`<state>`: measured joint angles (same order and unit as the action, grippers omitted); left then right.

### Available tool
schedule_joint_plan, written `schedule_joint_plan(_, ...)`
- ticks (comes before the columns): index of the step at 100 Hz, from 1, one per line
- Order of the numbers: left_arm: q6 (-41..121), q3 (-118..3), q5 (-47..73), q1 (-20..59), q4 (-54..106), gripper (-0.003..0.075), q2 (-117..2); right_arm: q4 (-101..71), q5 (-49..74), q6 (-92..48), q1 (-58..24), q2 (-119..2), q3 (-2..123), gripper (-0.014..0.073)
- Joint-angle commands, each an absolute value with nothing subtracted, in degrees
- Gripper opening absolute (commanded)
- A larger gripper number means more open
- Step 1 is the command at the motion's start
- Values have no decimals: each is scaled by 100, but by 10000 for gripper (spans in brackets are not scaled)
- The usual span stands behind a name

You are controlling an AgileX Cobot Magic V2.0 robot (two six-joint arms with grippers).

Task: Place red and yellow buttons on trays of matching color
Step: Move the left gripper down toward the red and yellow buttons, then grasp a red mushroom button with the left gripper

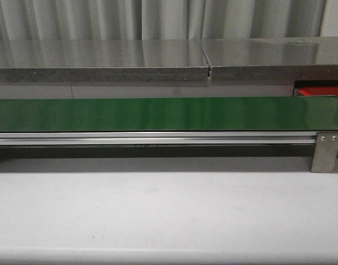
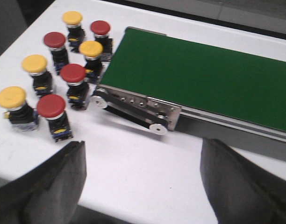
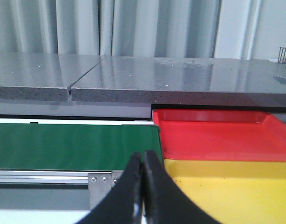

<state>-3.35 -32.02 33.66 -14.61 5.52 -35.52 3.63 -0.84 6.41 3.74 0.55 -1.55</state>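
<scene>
Front view: red tray [image 1: 318, 91] only a sliver behind green belt [image 1: 158, 114], belt cut at left edge. Yellow tray [image 3: 236, 191] cropped near and right. Buttons [image 2: 63, 70] slightly blurred.

Eight red and yellow push buttons [image 2: 63, 70] stand clustered on the white bench [image 2: 147, 168] just beside one end of the long green belt [image 2: 203, 74]; at its other end, the flat red tray [image 3: 218, 137] lies behind the flat yellow tray [image 3: 236, 186].
</scene>
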Motion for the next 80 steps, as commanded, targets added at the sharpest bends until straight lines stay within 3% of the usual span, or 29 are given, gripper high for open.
schedule_joint_plan(1,-401,-3549,3354,-1821,617,512,-3706,434,-515,622,396,172,-22,-74)
schedule_joint_plan(25,-401,-4009,4102,-2536,762,512,-4675,434,-515,622,396,172,-22,-74)
schedule_joint_plan(80,-401,-5318,4609,-2998,1052,512,-7186,434,-515,622,396,172,-22,-74)
